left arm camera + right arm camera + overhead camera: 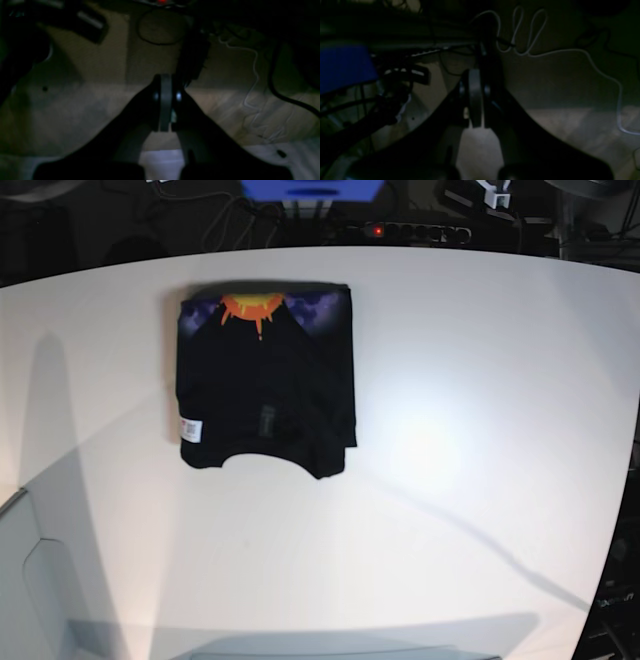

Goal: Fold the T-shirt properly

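The black T-shirt (265,385) lies folded into a compact rectangle on the white table (470,430), left of centre toward the far side. Its orange sunburst and purple print (255,308) shows along the far edge, and a small white label (190,427) sits at its near left corner. Neither arm shows in the base view. In the left wrist view my left gripper (165,100) is shut and empty, looking at dim floor. In the right wrist view my right gripper (475,97) is shut and empty. The T-shirt shows in neither wrist view.
A power strip with a red light (405,230) and a blue object (310,188) lie beyond the table's far edge. White cables (520,32) (252,75) and a black cable (282,95) lie on the floor. A blue box (342,65) is at the left.
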Robot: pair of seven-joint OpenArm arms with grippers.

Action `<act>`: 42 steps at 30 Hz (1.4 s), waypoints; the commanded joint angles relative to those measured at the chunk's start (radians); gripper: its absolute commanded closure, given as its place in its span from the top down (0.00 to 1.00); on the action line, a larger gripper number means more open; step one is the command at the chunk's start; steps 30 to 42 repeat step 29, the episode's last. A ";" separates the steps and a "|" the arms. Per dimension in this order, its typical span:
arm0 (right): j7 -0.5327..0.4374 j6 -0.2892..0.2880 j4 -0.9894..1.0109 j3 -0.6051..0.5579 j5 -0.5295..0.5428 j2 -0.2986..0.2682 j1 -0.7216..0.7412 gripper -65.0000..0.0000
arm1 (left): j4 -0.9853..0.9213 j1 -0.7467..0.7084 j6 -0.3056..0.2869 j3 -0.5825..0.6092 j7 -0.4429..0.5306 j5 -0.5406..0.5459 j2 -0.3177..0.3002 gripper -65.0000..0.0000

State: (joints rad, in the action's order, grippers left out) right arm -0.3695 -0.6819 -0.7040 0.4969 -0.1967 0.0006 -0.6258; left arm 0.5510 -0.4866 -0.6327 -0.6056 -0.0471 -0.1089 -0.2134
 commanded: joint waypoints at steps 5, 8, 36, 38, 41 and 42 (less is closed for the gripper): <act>-0.141 0.167 0.202 0.003 -0.085 -0.032 0.050 0.00 | -0.122 0.055 0.141 0.077 0.013 -0.005 0.025 0.00; -0.159 0.279 0.341 0.001 -0.091 -0.063 0.094 0.00 | -0.248 0.124 0.208 0.112 0.014 -0.005 0.027 0.00; 0.057 0.700 0.459 -0.330 -0.094 -0.055 0.188 0.00 | -0.319 0.179 0.498 0.352 0.112 0.001 0.119 0.00; 0.057 0.700 0.459 -0.330 -0.094 -0.055 0.188 0.00 | -0.319 0.179 0.498 0.352 0.112 0.001 0.119 0.00; 0.057 0.700 0.459 -0.330 -0.094 -0.055 0.188 0.00 | -0.319 0.179 0.498 0.352 0.112 0.001 0.119 0.00; 0.057 0.700 0.459 -0.330 -0.094 -0.055 0.188 0.00 | -0.319 0.179 0.498 0.352 0.112 0.001 0.119 0.00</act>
